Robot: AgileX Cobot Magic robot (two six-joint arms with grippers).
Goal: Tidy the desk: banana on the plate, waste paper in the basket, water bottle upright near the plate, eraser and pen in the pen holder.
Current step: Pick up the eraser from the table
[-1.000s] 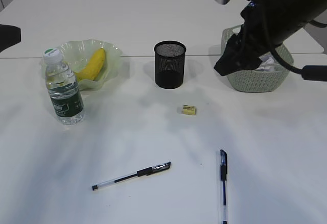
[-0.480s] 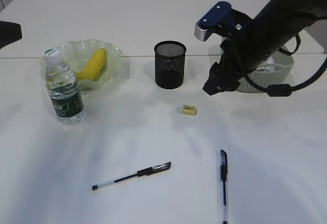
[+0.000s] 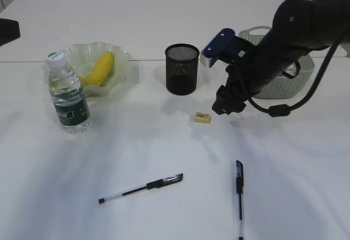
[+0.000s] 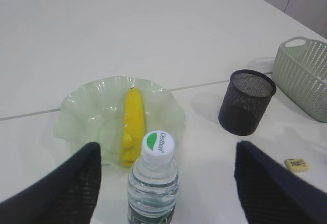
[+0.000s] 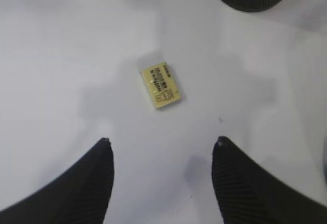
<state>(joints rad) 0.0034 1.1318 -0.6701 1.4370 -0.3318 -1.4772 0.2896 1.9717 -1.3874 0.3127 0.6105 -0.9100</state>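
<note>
While your right gripper (image 5: 161,152) hangs spread and empty just above the yellow eraser (image 5: 161,85), much of the desk (image 3: 164,27) is already in order: the banana (image 3: 99,69) lies in the pale green wavy plate (image 3: 74,54), the water bottle (image 3: 68,95) stands upright just beside that plate, and the sage-green basket (image 3: 290,84) sits behind your right arm, its contents hidden from the exterior camera. Whether the waste paper is inside cannot be told from these views. Your left gripper (image 4: 166,183) is likewise parted and holds nothing, held back facing the bottle and plate. What remains, by the look of it, is the small stationery: the eraser rests flat on the white tabletop, near the black mesh pen holder (image 3: 181,69) but outside it, and two pens lie well forward on the desk, one black pen (image 3: 141,188) angled left of center, a second, blue-black pen (image 3: 239,196) pointing toward the near edge. You appear to be lining up the eraser pick.
</note>
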